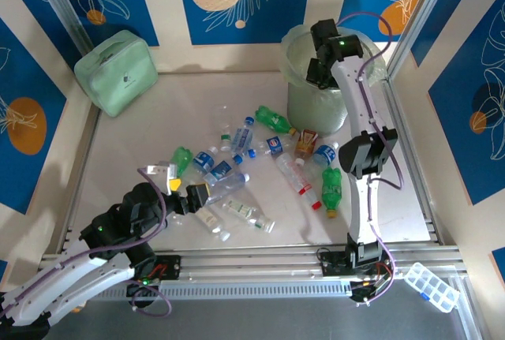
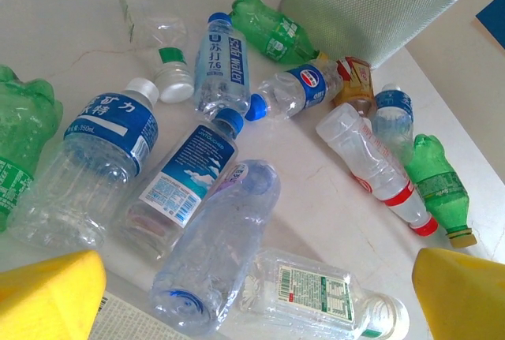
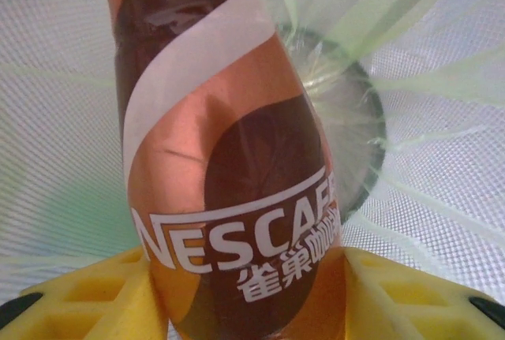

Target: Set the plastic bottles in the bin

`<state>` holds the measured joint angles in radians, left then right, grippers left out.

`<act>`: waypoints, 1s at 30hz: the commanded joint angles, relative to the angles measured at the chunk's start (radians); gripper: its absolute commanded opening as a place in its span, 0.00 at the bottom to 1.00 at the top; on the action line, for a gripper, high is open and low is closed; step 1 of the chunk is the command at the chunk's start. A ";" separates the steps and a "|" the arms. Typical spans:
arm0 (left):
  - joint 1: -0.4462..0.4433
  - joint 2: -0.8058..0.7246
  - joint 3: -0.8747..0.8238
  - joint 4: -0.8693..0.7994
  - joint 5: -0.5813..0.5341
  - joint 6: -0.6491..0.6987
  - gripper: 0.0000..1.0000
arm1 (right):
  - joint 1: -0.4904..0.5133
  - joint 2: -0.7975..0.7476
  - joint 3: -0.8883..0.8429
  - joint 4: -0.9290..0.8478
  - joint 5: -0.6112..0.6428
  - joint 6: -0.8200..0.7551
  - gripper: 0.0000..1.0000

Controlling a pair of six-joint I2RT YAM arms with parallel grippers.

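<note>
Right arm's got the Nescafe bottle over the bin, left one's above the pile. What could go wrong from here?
1. The right gripper holds the Nescafe bottle over the bin, close to its loose bag liner; the liner might snag as the arm pulls out.
2. The left gripper hangs open over touching bottles; closing may catch two or send one rolling.

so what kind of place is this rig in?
Probably a lab test cell, not a real site: a white table walled by blue leaf-print panels, aluminium framing at its near edge, and plastic bottles strewn before a bin.
</note>
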<state>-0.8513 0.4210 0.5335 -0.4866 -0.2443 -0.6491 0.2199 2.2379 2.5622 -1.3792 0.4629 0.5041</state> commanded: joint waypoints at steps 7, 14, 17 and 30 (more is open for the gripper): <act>0.006 -0.001 -0.006 0.003 -0.025 -0.006 0.99 | -0.014 0.060 -0.004 -0.009 -0.027 -0.080 0.76; 0.007 0.008 -0.006 0.004 -0.032 -0.004 0.99 | -0.021 0.010 -0.004 0.011 -0.034 -0.082 0.79; 0.006 0.012 -0.006 0.006 -0.033 -0.004 0.99 | -0.021 -0.050 -0.004 0.026 -0.026 -0.076 0.78; 0.006 0.101 0.064 -0.136 -0.134 -0.076 0.99 | 0.122 -0.607 -0.434 0.386 0.026 -0.144 0.73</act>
<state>-0.8513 0.4889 0.5404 -0.5274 -0.3119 -0.6750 0.2848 1.7298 2.2417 -1.1229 0.4755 0.4110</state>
